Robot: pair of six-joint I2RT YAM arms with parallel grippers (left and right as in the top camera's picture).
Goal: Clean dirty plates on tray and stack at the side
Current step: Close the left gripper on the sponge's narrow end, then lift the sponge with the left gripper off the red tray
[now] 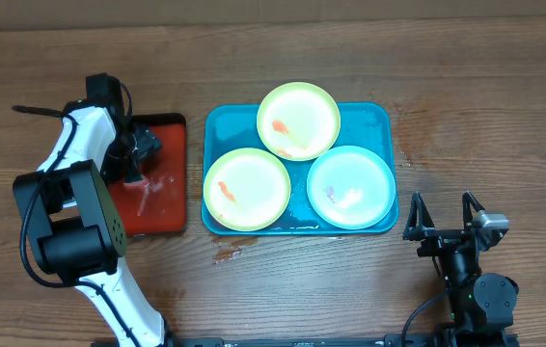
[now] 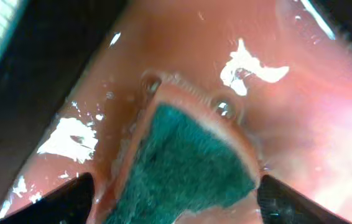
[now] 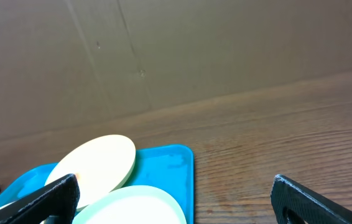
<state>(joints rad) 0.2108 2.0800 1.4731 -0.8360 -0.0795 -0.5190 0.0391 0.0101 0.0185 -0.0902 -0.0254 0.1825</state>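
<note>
Turquoise plastic tray (image 1: 369, 114), centre table, carrying three smeared plates (image 1: 298, 120). Left arm bent down over red-brown tray (image 1: 162, 207); left gripper (image 2: 173, 202) spread, flanking green sponge (image 2: 182, 168). Right gripper (image 1: 441, 202) spread wide, high beside the tray.

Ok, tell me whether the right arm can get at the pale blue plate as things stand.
Probably yes: the right claw is open beside the tray, the pale blue plate sits in the nearest corner, nothing between them.

Bright even light, soft shadows, white glare on wet red-brown tray (image 2: 182, 37), left wrist view blurred
</note>
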